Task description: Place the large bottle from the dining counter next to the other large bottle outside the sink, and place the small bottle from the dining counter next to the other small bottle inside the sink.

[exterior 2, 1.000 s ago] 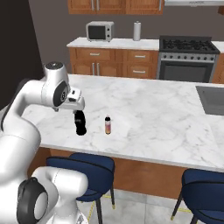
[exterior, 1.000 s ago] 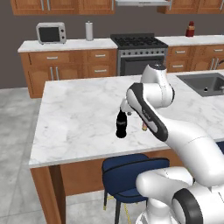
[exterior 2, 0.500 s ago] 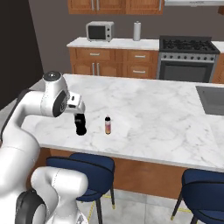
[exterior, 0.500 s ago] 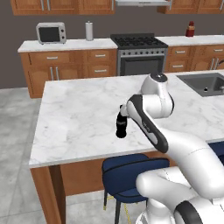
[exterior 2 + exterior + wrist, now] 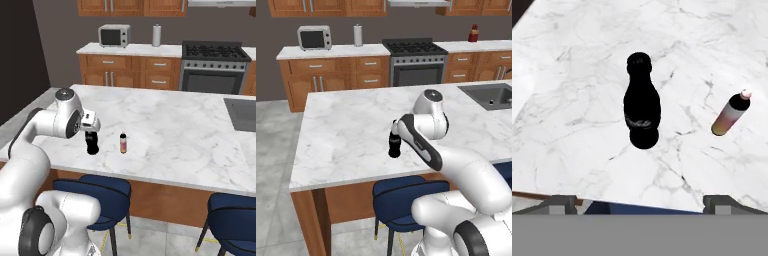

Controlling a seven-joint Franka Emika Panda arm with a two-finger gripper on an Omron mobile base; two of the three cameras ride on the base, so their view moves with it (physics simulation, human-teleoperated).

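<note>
The large bottle (image 5: pixel 642 107), black and contoured, stands upright on the dining counter (image 5: pixel 346 125) near its front edge. My gripper (image 5: pixel 641 202) hangs on the near side of it, open wide, its fingertips (image 5: pixel 562 202) apart from the bottle and nothing between them. The right base view has the gripper (image 5: pixel 91 133) right by the cap of the large bottle (image 5: pixel 92 145). In the left base view the gripper (image 5: pixel 394 128) sits by the large bottle (image 5: pixel 394 144). The small bottle (image 5: pixel 123 143), orange-red with a pale top, stands a short way to the right, also in the hand view (image 5: pixel 729 116). The sink (image 5: pixel 491 95) lies at the counter's far right.
Blue stools (image 5: pixel 95 192) stand under the counter's front edge. Behind are wooden cabinets with a microwave (image 5: pixel 314 37), a paper towel roll (image 5: pixel 358 35) and a stove (image 5: pixel 413 47). A red bottle (image 5: pixel 473 34) stands on the back counter at the far right.
The arm has folded lower and the hand has come down closer to the black bottle. Both bottles stand where they were. The jaws stay open.
</note>
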